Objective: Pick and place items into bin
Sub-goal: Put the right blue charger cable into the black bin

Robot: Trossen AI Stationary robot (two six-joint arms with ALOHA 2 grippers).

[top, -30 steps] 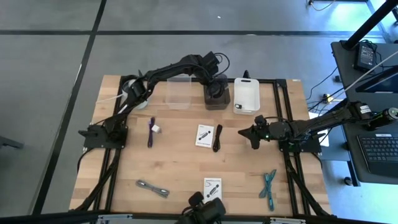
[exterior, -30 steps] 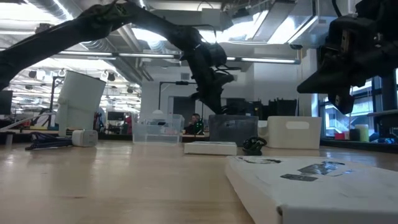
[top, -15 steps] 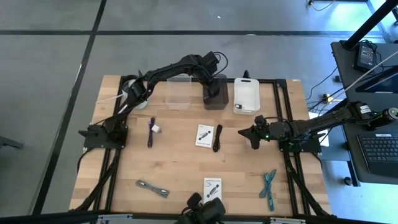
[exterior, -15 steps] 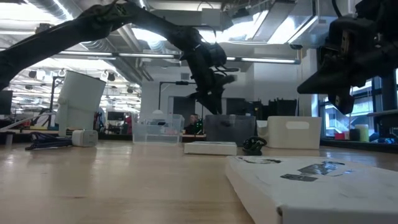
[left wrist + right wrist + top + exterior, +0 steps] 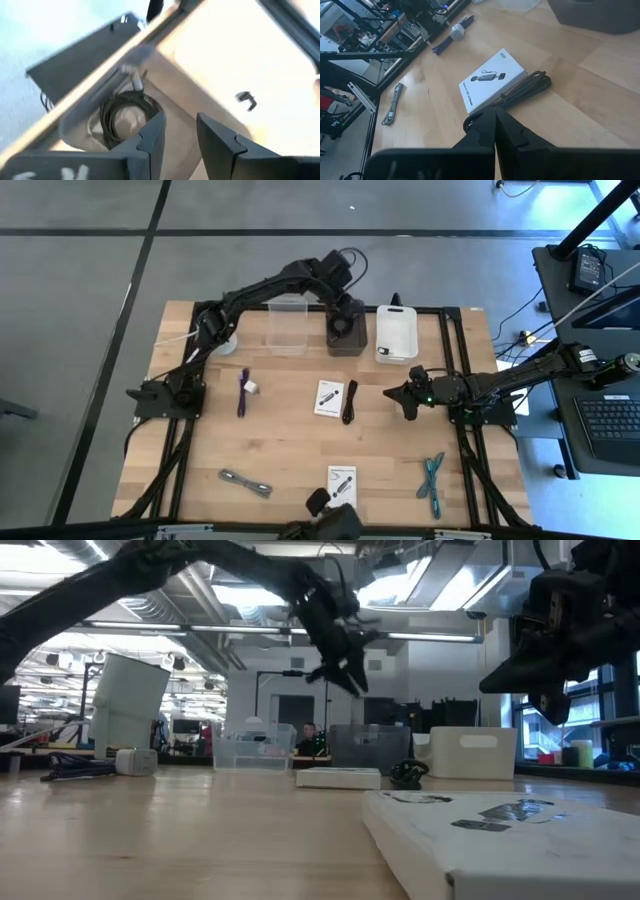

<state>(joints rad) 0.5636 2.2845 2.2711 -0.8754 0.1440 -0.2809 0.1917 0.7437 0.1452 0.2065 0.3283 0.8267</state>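
Since the earlier frame, the left gripper (image 5: 179, 137) had risen above the dark bin (image 5: 346, 338), fingers parted and empty, having released the black cable coil (image 5: 125, 117) now lying inside that bin.

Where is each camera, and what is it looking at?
High: above the table, looking straight down; both arms show.
Low: at tabletop height, looking across into the room; left gripper high over the bins.
Left wrist: on the left arm, looking down past its open fingers at a cable coil in the dark bin.
Right wrist: on the right arm, past its shut fingers at a white card.
Shared: high view shows that card too.
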